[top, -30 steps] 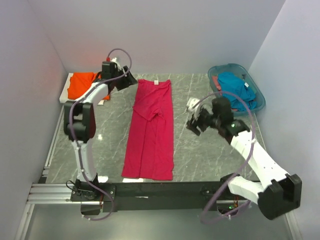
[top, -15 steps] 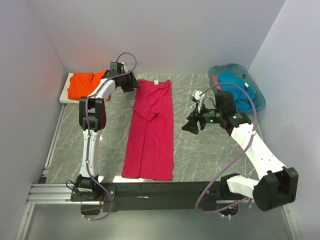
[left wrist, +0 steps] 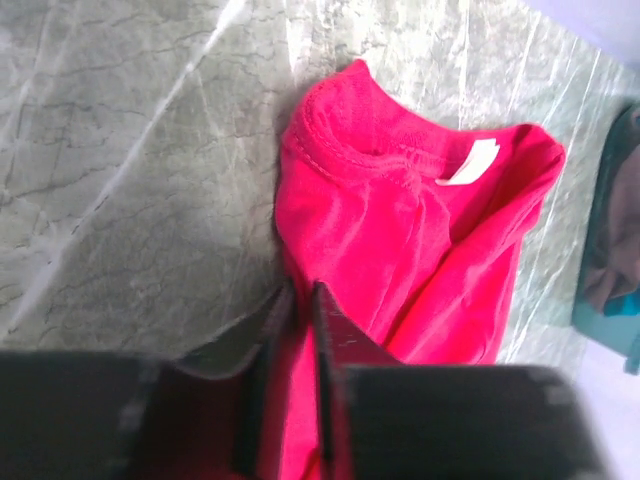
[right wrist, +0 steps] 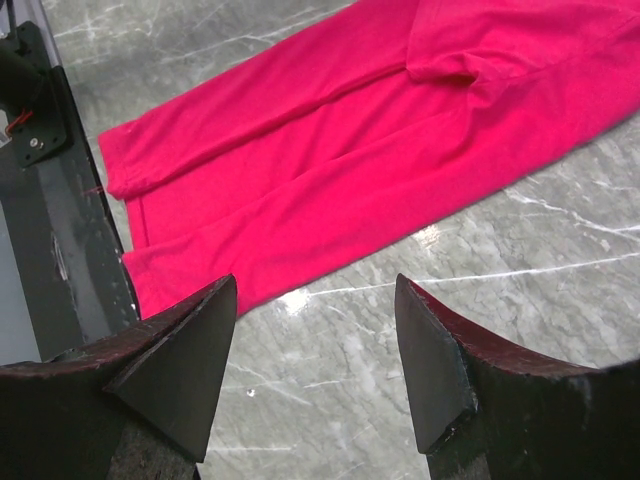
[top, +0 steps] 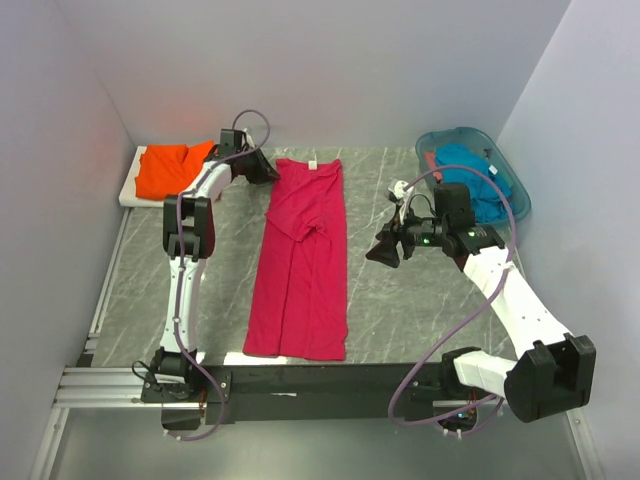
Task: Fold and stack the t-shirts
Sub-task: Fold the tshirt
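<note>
The magenta-red t-shirt (top: 303, 260) lies flat in the middle of the table (top: 400, 320), folded lengthwise into a long strip. Its collar is at the far end and its hem at the near end, just short of the black rail (top: 330, 378) that carries the arm bases. A sleeve is folded in across the upper part. The white neck label (top: 312, 164) shows inside the collar.

The left gripper (top: 268, 170) is at the shirt's far-left corner, by the shoulder. In the left wrist view its fingers (left wrist: 325, 330) stand close together, w/ only a narrow slit between them. They sit right on the left edge of the shirt (left wrist: 400, 240), below the collar and label (left wrist: 468, 163). Red cloth shows in that slit, but I can't tell whether it's actually pinched tight.

The right gripper (top: 380, 255) hangs off to the right of the shirt, over bare table, not touching it. Its jaws are wide apart and nothing is between them. The right wrist cam looks past the gripper (right wrist: 315, 285) at the lower half of the shirt (right wrist: 330, 150), w/ the rail (right wrist: 40, 100) at the left edge.

Further out, the orange t-shirt (top: 165, 168) sits bunched in the far-left corner on a white slab (top: 126, 196), well apart from the red one. The teal-blue t-shirt (top: 472, 178) is heaped in the teal plastic basket (top: 521, 205) at the far right — something darker is tucked in beside it, too small to make out.
</note>
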You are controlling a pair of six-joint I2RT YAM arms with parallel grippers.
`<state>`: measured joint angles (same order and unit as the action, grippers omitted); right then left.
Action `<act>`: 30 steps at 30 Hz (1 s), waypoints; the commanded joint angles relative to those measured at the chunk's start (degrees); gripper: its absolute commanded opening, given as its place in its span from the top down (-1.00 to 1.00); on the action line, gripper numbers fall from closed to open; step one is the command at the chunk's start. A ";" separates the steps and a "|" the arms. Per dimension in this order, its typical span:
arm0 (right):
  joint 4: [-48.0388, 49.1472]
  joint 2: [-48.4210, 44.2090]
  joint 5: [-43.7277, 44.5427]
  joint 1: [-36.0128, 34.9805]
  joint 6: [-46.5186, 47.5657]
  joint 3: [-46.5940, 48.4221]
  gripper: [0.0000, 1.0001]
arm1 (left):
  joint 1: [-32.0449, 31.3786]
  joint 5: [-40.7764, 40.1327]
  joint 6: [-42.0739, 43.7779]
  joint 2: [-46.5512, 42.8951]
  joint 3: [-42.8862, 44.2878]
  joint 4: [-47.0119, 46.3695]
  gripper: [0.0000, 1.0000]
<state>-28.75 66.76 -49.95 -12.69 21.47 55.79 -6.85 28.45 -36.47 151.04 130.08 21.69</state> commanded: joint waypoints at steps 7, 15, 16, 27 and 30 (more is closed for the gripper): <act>0.01 -0.41 -1.55 1.17 0.23 -0.42 -0.42 | 4.39 -2.95 -5.89 -0.48 -1.05 -5.95 0.99; -0.25 0.04 -1.99 1.52 0.32 -0.16 -0.43 | 6.68 -5.94 -5.90 -4.79 -5.89 -7.72 0.99; -0.25 0.03 -1.90 1.44 0.32 -0.16 -0.43 | 6.68 -7.08 -5.90 -5.31 -6.24 -7.63 0.99; -3.42 1.97 -1.81 1.44 3.66 0.11 -0.43 | 6.59 -8.40 -0.72 -15.14 -13.44 -10.79 0.00; -3.06 2.06 -0.94 1.35 3.57 -0.16 -0.43 | 6.59 -9.90 3.15 -21.20 -16.87 -11.58 -0.12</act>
<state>-31.40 68.90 -50.59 -11.62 23.90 55.79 -0.10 20.21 -38.46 140.20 115.07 13.08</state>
